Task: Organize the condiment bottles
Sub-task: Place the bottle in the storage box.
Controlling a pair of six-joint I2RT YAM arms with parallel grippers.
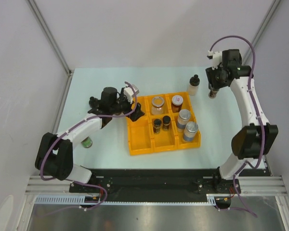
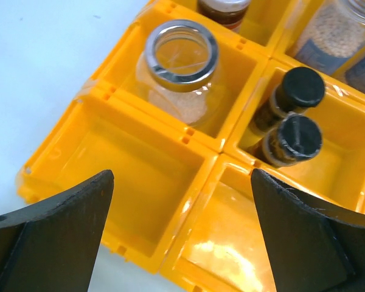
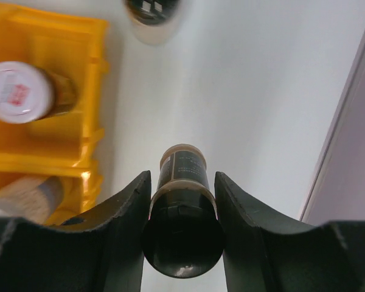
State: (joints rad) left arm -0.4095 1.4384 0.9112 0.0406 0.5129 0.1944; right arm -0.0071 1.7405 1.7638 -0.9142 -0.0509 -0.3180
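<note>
My right gripper (image 1: 213, 88) is shut on a black-capped spice jar (image 1: 212, 93), to the right of the yellow tray (image 1: 133, 144). In the right wrist view the fingers (image 3: 134, 207) clamp the jar (image 3: 184, 165) just below its cap. I cannot tell whether it touches the table. The tray holds a silver-lidded clear jar (image 1: 157, 104), a brown jar (image 1: 177, 103), two black-capped spice jars (image 1: 161, 123) and two blue-labelled shakers (image 1: 187, 125). My left gripper (image 1: 136, 112) is open and empty above the tray's two bare left compartments (image 2: 140, 170).
A white bottle with a black cap (image 1: 194, 85) stands behind the tray's right corner. A small green-labelled jar (image 1: 87, 142) sits on the table beside my left arm. A grey side wall (image 3: 353, 152) rises close to my right gripper.
</note>
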